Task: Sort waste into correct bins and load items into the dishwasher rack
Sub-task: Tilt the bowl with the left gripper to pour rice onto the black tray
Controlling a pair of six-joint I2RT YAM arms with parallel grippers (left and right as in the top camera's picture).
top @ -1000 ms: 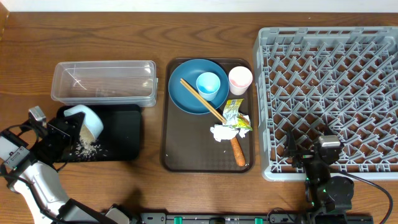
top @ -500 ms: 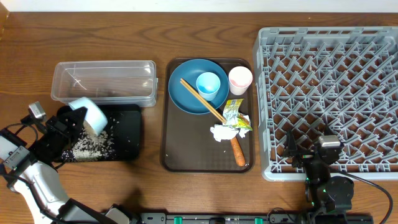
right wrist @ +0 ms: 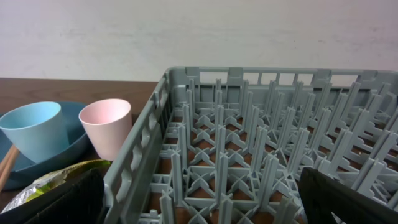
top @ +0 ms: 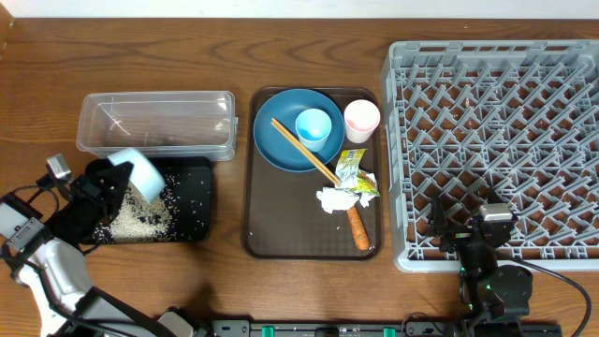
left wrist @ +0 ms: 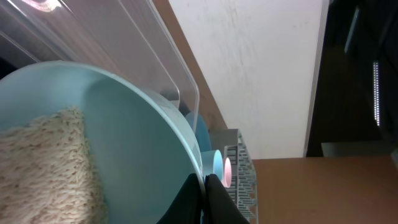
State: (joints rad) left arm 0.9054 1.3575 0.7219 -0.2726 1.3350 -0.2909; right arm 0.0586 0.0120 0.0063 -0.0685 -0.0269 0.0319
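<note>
**While the bowl hangs tipped, rice can go astray**

Because the left gripper (left wrist: 204,194) pinches only the thin rim of the pale-blue bowl (top: 140,175), the hold looks narrow, and the bowl could twist or slip out if the wrist turns further. It hangs tilted over the shallow black tray (top: 208,201), just beside the wall of the clear plastic tub (top: 225,122); a careless swing could knock that wall. Loose white rice grains (top: 140,213) lie scattered across the tray, some close to its edges, so a sharper tip or a shake may send grains onto the table. A clump of rice clings inside the bowl in the left wrist view, and it may ride along to the dishwasher rack (top: 496,94) if it is not dislodged. The right gripper (top: 463,229) waits with fingers spread wide and nothing between them, over the rack's near edge.
</note>
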